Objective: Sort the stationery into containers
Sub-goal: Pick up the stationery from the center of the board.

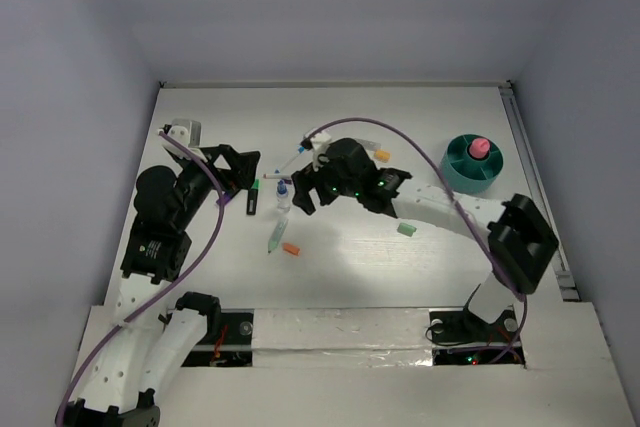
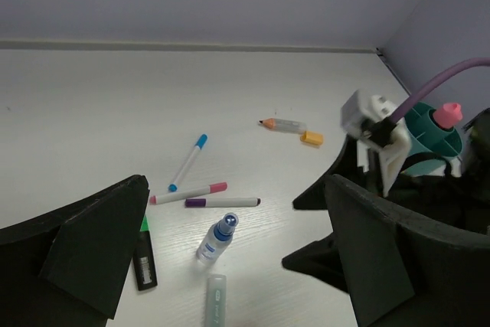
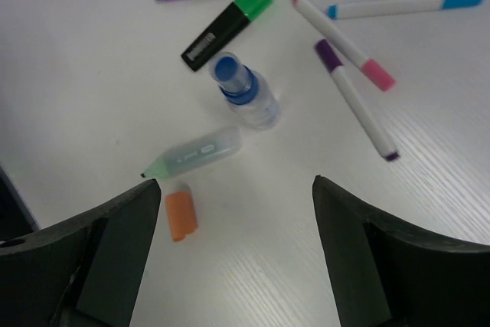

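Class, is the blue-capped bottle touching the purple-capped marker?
Apart. The right wrist view shows bare table between the blue-capped bottle and the purple-capped marker.

Left arm [image 1: 158,215], right arm [image 1: 440,209], jaws seemingly wide.

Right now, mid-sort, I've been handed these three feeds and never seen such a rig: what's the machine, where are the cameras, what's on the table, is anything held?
These are two robot arms bolted at the near edge of the table, each ending in a two-finger gripper. One view looks down from above and behind; the other two come from wrist cameras, so the dark wedges are that gripper's own fingers. The left gripper and right gripper are both open, holding nothing. The right wrist view shows a pale green pen, an orange eraser, a small blue-capped bottle, black highlighters and thin markers. The teal holder stands at the table's right, a pink-topped piece in it.
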### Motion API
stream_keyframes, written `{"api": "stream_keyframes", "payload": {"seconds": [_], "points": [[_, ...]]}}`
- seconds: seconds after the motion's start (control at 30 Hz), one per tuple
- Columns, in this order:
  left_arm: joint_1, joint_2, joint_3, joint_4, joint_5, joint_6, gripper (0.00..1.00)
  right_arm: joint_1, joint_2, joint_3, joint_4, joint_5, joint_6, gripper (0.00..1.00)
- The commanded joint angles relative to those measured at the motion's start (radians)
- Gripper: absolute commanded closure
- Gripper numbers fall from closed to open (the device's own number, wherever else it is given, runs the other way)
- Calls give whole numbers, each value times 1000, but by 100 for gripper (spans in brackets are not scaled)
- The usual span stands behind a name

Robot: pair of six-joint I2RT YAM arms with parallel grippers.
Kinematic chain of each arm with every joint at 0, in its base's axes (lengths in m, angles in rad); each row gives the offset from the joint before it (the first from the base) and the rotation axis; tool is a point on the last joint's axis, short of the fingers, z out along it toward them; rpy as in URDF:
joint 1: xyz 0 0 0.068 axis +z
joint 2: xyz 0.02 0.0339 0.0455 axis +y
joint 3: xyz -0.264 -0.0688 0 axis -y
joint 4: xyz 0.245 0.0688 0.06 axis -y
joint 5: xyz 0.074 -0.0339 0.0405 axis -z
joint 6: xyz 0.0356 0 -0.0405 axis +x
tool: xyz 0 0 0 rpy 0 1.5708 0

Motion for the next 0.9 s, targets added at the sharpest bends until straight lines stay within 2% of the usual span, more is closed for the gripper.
{"api": "stream_keyframes", "payload": {"seconds": [0.0, 0.03, 0.17, 0.5, 0.57, 0.67, 0.8, 0.87], "points": [[-4, -16, -11, 27, -22, -1, 1, 39, 87, 104, 36, 62, 2, 15], [-4, -16, -12, 28, -18, -1, 1, 53, 132, 140, 38, 76, 6, 19], [-4, -10, -12, 27, -9, 0, 1, 86, 218, 224, 20, 142, -13, 19], [-4, -14, -12, 28, -2, -1, 1, 86, 385, 373, -13, 214, -22, 30], [-4, -16, -12, 28, -4, -1, 1, 86, 393, 378, 0, 222, -17, 39], [-4, -16, -12, 30, -2, -1, 1, 86, 401, 388, 1, 227, -14, 46], [-4, -19, -12, 28, -2, -1, 1, 86, 402, 385, 10, 218, -4, 59], [-4, -20, -12, 30, -4, -1, 1, 86, 405, 388, 7, 214, 3, 71]]}}
